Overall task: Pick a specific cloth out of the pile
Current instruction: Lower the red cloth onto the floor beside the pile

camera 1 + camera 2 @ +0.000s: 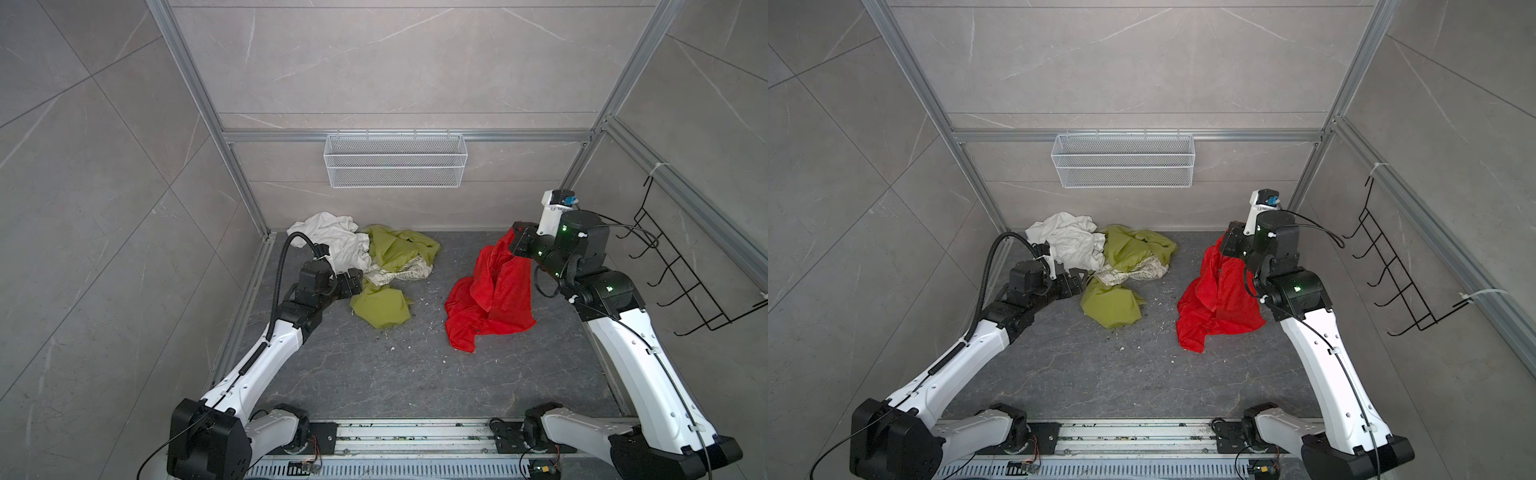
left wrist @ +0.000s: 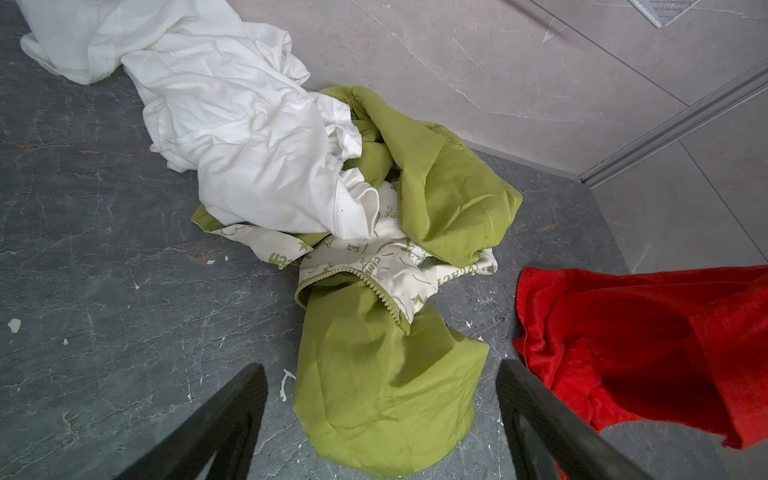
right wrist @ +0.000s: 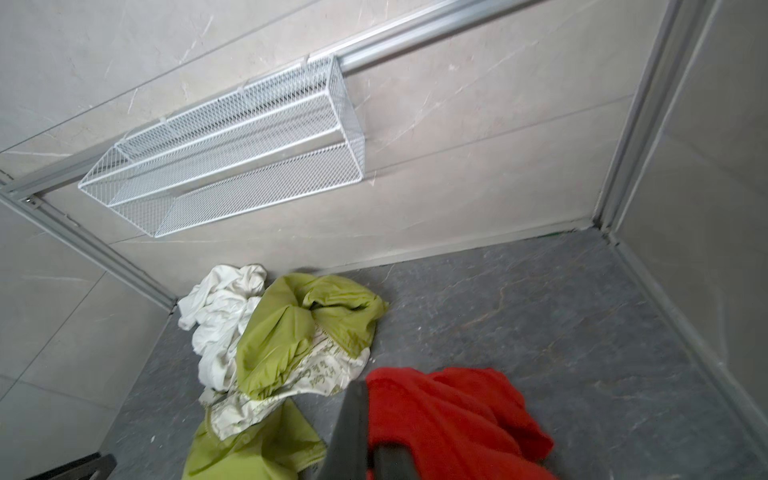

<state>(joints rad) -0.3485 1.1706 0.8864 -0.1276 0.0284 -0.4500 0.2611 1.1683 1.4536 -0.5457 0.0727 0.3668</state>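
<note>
- red fabric, the cloth (image 1: pixel 490 299), hangs from your right pincer (image 1: pixel 516 248), which is clamped on its upper edge; the lower folds lie on the table (image 1: pixel 374 374), right of centre.
- it lies well apart from the pile (image 1: pixel 374 257) at the far left, so i judge the picking-out nearly done.
- next you likely need to lift until the hem clears the table, or lay it down away from the heap; thin fabric may slip.
- your left pincer (image 2: pixel 380 365) stands apart, empty, over the olive-green cloth (image 2: pixel 386 407).
- writing: green letters on the cream printed fabric (image 2: pixel 361 249), only scraps like "came" legible; i see no other label.
</note>
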